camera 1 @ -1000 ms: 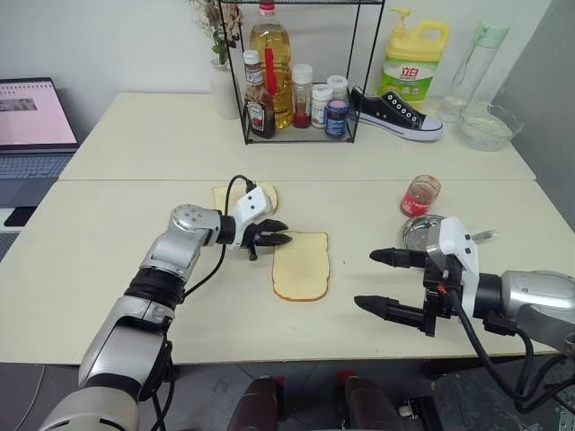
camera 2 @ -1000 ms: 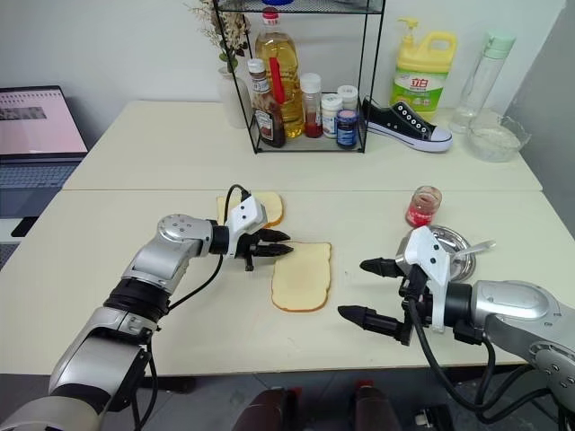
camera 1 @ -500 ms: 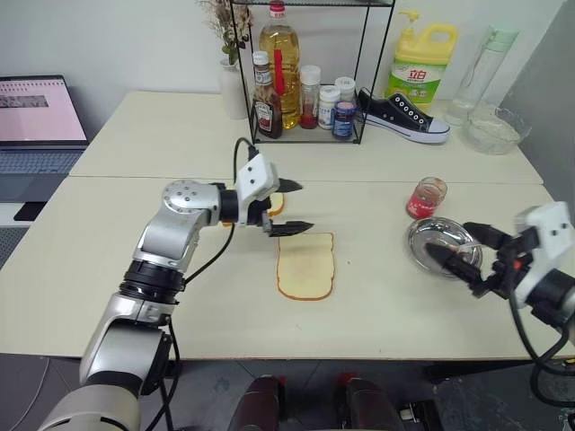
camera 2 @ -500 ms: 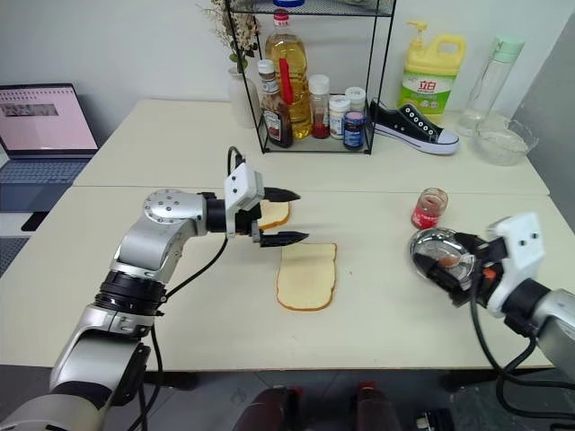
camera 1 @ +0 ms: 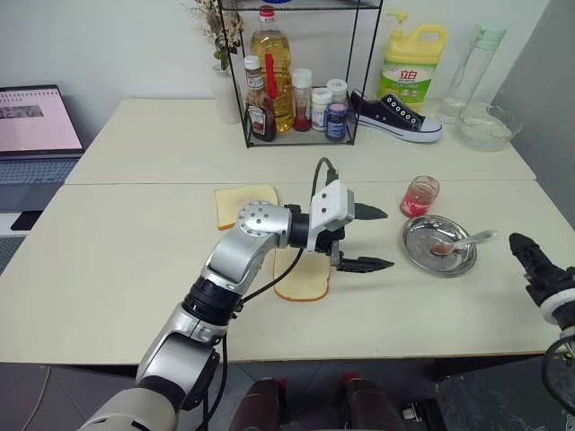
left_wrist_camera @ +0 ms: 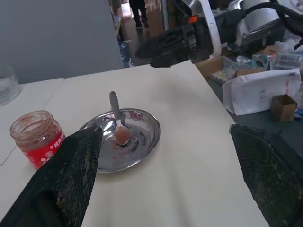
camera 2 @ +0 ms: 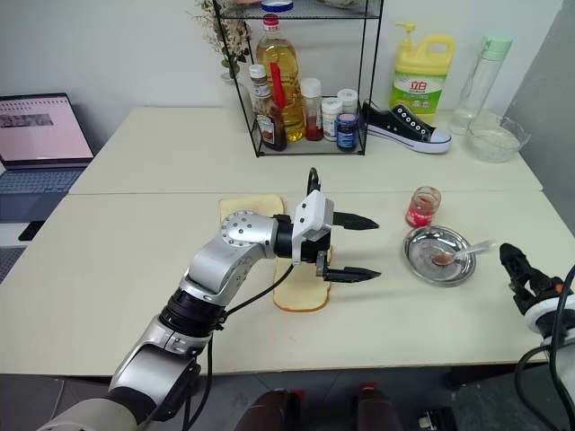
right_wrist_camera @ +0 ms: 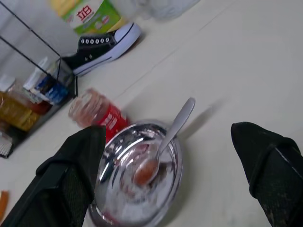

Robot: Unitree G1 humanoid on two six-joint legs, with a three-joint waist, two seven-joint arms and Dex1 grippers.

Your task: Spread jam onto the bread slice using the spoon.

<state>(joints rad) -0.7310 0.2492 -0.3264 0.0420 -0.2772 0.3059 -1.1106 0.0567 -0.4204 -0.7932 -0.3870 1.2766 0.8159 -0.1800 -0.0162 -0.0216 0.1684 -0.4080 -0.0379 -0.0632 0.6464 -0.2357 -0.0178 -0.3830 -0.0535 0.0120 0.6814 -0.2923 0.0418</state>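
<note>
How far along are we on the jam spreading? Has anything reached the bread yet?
Nothing is spread yet: the bread slice looks bare. The spoon lies in the metal dish with jam in its bowl, by the jam jar. Neither hand holds anything: the left hand is open above the bread, the right hand open by the dish. Picking up the spoon and spreading remain.

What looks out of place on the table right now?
A black sneaker lies on the far table beside the condiment rack, odd among the food items. On the near table nothing looks spilled: the spoon rests in the metal dish, and the bread slice lies flat.
</note>
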